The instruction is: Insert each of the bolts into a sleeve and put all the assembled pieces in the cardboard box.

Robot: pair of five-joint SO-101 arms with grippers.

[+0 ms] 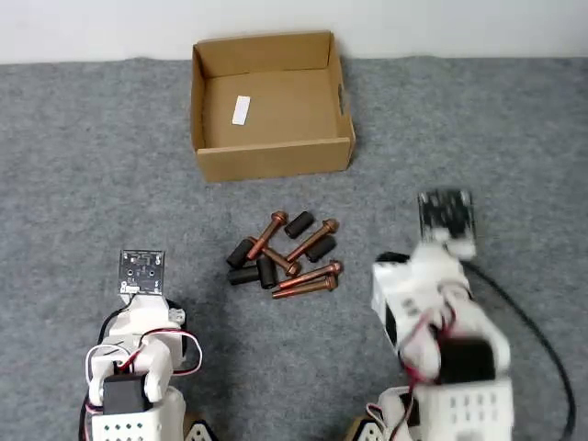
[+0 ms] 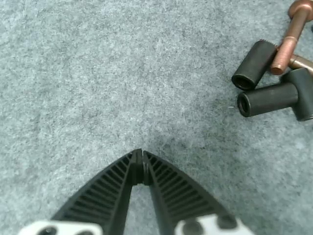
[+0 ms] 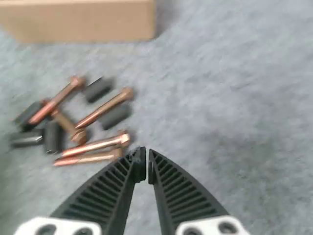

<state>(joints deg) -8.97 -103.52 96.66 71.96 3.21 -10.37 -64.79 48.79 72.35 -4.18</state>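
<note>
Several copper bolts (image 1: 310,275) and several short black sleeves (image 1: 266,271) lie in a loose pile on the grey carpet, none assembled. The open cardboard box (image 1: 273,158) stands behind the pile. My left arm (image 1: 138,358) sits at the near left of the pile. Its gripper (image 2: 142,164) is shut on nothing over bare carpet, with three sleeves (image 2: 268,99) and two bolts (image 2: 288,44) off to one side. My right arm (image 1: 441,312) is at the near right. Its gripper (image 3: 145,161) is shut and empty, tips just short of the two nearest bolts (image 3: 95,145).
The grey carpet (image 1: 478,138) covers the whole table. A white label (image 1: 241,109) lies on the box floor. A black cable (image 1: 528,322) trails from the right arm along the near right side. The box's front wall (image 3: 78,19) shows beyond the pile.
</note>
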